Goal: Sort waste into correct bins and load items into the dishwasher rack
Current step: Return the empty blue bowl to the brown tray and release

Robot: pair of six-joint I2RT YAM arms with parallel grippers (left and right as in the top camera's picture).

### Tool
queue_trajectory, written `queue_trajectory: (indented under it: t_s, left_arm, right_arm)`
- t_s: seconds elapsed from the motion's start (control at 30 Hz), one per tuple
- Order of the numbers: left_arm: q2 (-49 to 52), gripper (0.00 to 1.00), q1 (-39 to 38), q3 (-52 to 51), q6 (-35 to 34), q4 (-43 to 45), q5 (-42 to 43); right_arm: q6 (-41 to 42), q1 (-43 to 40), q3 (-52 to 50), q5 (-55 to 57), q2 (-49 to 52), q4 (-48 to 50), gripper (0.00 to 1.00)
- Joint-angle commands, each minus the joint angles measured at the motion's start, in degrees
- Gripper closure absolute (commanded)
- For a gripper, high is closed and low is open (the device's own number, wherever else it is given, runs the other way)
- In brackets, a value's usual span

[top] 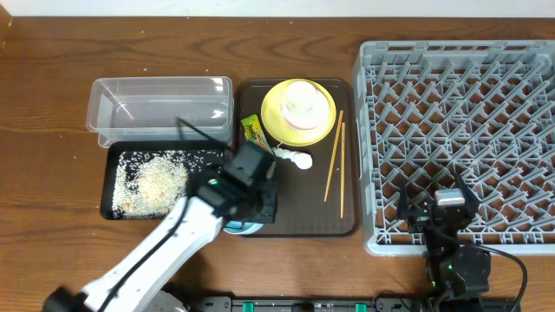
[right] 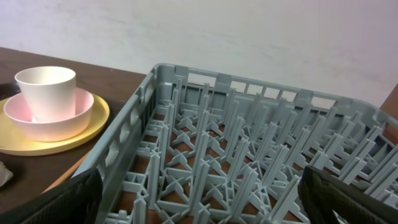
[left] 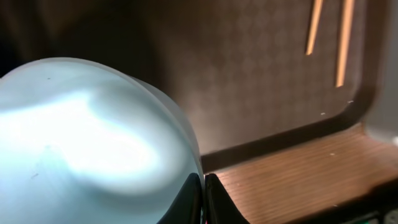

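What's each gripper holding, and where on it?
Left gripper pinches the light blue bowl at its rim. Right gripper is open, holding nothing.

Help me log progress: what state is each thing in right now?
Left end effector: shut on light blue bowl.
Light blue bowl: gripped, at brown tray's edge.
Right end effector: open.
Dishwasher rack: empty.
Clear tub: empty.
Black tray: holds rice grains.
Yellow plate: carries pink bowl, white cup.
Chopsticks: on brown tray.
Wrapper: on brown tray.
Paper wad: on brown tray.
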Motion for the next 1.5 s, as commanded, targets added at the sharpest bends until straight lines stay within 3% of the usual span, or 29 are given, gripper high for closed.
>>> queue_trajectory:
  t_s: [0.0,0.3,0.57,1.3,1.47]
  left_arm:
    - [3.6,0.94,-1.7,0.2,-0.9,0.3,-2.7]
    - [10.4,0.94,-2.6,0.2,-1.1,2.8,-2.4]
    - [10.5,0.94,-2.6,0.2,-1.7,9.0,-2.1]
    - [10.5,0.93,-7.2,0.2,-1.7,13.3,-1.8]
    - [10.5,0.64,-7.2,0.2,-1.7,13.1,-1.8]
  right_arm:
    - [-0.2,0.0,-0.1,-0.2,-0.4,-0.2,0.01]
    - [-0.2,0.0,-0.1,-0.2,-0.4,-0.2,0.01]
    - [-0.2,0.0,-0.1,-0.2,-0.4,-0.2,0.01]
    - [-0.2,0.0,-0.1,-0.2,-0.4,-0.2,0.01]
    - [-0.2,0.0,-0.1,-0.2,-0.4,-0.2,0.01]
